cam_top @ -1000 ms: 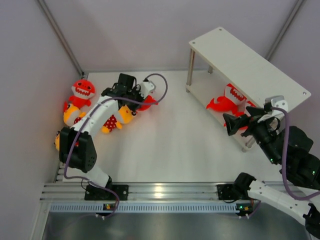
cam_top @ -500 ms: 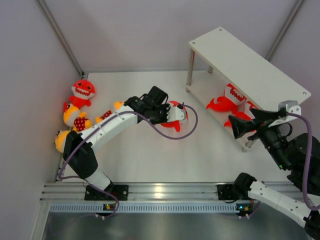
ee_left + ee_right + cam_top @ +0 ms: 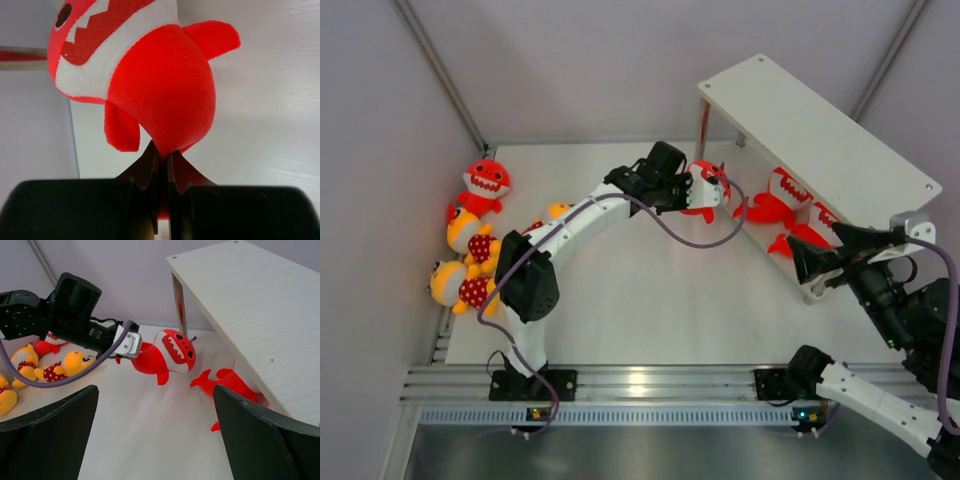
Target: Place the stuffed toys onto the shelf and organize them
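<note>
The red shark (image 3: 708, 186) had been carried within the last second from the toy pile to the open end of the shelf (image 3: 820, 130). Placement on the lower board was judged the next step. The left gripper (image 3: 686, 192) was clamped on its tail. Its long axis ran straight ahead of the fingers, with the head leading toward the shelf. The right gripper (image 3: 802, 262) stood wide open and empty.
</note>
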{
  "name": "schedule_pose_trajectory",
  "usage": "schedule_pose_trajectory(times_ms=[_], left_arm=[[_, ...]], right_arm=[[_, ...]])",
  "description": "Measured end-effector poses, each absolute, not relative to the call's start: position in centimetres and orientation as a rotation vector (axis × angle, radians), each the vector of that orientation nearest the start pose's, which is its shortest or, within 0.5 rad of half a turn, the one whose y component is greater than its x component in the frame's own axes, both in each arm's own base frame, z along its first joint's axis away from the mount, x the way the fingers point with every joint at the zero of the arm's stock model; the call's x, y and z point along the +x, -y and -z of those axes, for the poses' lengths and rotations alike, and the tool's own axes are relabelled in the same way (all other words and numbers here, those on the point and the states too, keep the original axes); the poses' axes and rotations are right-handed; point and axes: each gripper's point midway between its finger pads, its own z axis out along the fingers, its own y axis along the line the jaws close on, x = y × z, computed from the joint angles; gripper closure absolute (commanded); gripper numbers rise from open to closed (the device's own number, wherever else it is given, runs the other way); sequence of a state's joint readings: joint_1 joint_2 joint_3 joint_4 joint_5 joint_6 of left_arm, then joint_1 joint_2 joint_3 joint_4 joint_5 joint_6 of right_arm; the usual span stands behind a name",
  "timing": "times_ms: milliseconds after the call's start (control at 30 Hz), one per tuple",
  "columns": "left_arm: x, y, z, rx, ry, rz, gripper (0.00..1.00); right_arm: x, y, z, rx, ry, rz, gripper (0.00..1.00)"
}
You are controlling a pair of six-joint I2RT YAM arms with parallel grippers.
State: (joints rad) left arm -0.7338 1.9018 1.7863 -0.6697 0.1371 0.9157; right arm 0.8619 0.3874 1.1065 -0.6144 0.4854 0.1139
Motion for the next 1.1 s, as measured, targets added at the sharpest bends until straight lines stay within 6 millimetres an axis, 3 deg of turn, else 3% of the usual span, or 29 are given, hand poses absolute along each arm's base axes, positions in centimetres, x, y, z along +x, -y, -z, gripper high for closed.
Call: schedule_pose_trajectory(times_ms=[233,567,833,900,933,1033,1100], left_arm=[[43.4,38.2,-18.2,1.712,-1.476,0.066,1.0],[48.1,43.8,-19.1,1.58,-1.36,0.117,1.0],[50.3,46.4,-14.6,1.561,-1.328,0.144,0.99],[50.3,46.5,-13.6,1.571,-1.336,0.159,0.87],[50.3,46.6,-13.4,1.574,-1.337,0.165,0.68],[50.2,46.8,-13.5,1.566,-1.33,0.18,0.3],[50.4,47.0,-13.9,1.547,-1.323,0.181,0.21]], right_arm=[[15.2,-4.6,-40.6,-0.103,-1.452,-0.412,0.0],[15.4,-3.8,-40.2,-0.092,-1.478,-0.363,0.01],[15.5,-3.7,-40.1,-0.098,-1.502,-0.342,0.01],[15.5,-3.8,-40.0,-0.101,-1.508,-0.338,0.01],[15.6,-3.8,-39.9,-0.102,-1.511,-0.336,0.01],[15.6,-3.9,-39.9,-0.104,-1.516,-0.335,0.01],[15.7,-4.0,-39.8,-0.105,-1.518,-0.334,0.01]])
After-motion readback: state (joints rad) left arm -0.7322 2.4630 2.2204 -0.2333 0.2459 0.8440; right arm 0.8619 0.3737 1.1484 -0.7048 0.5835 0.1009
